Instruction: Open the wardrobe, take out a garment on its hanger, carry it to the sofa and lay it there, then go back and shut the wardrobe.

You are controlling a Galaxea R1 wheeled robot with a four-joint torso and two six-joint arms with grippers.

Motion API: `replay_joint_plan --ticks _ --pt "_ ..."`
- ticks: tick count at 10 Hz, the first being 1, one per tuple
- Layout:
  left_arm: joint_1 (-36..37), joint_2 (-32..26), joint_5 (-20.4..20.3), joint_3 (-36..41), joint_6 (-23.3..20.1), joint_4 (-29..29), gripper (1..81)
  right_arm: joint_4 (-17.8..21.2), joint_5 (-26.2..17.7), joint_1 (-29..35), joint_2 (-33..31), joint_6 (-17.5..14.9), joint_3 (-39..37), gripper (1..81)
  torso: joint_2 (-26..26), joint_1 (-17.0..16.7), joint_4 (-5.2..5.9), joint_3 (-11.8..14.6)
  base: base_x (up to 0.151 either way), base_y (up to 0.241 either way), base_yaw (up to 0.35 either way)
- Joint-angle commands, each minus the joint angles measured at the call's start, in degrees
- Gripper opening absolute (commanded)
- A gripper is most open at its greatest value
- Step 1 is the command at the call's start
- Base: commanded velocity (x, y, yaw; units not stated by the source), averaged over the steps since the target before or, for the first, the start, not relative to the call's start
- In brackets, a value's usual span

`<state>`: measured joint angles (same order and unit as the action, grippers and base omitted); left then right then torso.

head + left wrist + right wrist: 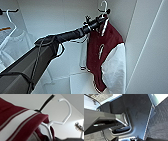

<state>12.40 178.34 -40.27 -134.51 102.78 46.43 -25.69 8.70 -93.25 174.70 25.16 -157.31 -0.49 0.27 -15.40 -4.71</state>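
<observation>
Reaching from the lower left of the frame, the left arm (37,57) stretches up to the garment's collar inside the open wardrobe (60,17).

The dark, angular arm narrows to the left gripper (96,23) at the hanger's neck in the upper centre; its fingers are clamped there. The garment (105,47), a dark red jacket with smooth white sleeves and a striped knit collar, hangs at centre right on the slim white plastic hanger (66,116), its curved hook beside a thin dark rod (46,102). Farther back, at upper left, a white shirt (15,40) hangs against the plain white interior.
</observation>
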Motion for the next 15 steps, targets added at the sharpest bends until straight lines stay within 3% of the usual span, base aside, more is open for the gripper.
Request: replay_joint_plan --ticks 1,3,4,5,7,8,10,11,15 --pt "15.15 -1.74 -1.31 0.12 0.05 -0.73 1.0 0.29 -2.56 1.87 -0.21 0.24 0.17 81.1 0.00 0.00 0.00 0.00 0.000 0.000 0.000" --pt "15.06 -4.20 -0.87 3.19 0.40 0.06 1.0 -0.06 -2.46 2.31 -0.12 0.23 0.17 81.1 0.00 0.00 0.00 0.00 0.000 0.000 0.000" --pt "14.98 -5.43 -0.78 4.51 0.40 0.75 1.0 -0.15 -2.20 2.40 -0.12 0.16 0.25 81.1 0.00 0.00 4.14 0.00 0.000 0.000 0.000" --pt "15.06 -6.92 0.35 6.18 0.66 1.20 1.0 -0.24 -2.11 2.58 -0.03 0.15 0.26 81.1 0.00 0.00 5.64 0.00 0.000 0.000 0.000" --pt "15.06 -8.43 1.77 8.56 0.67 1.89 1.0 -0.42 -2.02 2.67 0.06 0.15 0.26 81.1 0.00 0.00 6.53 0.00 0.000 0.000 0.000" --pt "15.06 -8.43 2.38 8.83 0.76 2.61 1.0 -0.42 -2.02 2.84 0.06 -0.02 0.35 81.1 0.00 0.00 3.45 0.00 0.000 0.000 0.000" --pt "15.06 -8.78 3.44 10.14 0.76 3.31 1.0 -0.51 -2.02 2.93 0.06 -0.11 0.61 81.1 0.00 0.00 5.86 0.00 0.000 0.000 0.000" --pt "14.80 -9.31 3.52 12.23 0.67 3.49 1.0 -0.51 -2.02 2.93 0.06 -0.11 0.87 81.1 0.00 0.02 5.96 0.00 0.000 0.000 0.000" --pt "13.31 -10.01 10.38 25.70 -0.56 4.89 1.0 -0.42 -2.02 3.63 0.06 -0.11 1.40 81.1 0.00 0.02 5.90 0.00 0.000 0.000 0.000"
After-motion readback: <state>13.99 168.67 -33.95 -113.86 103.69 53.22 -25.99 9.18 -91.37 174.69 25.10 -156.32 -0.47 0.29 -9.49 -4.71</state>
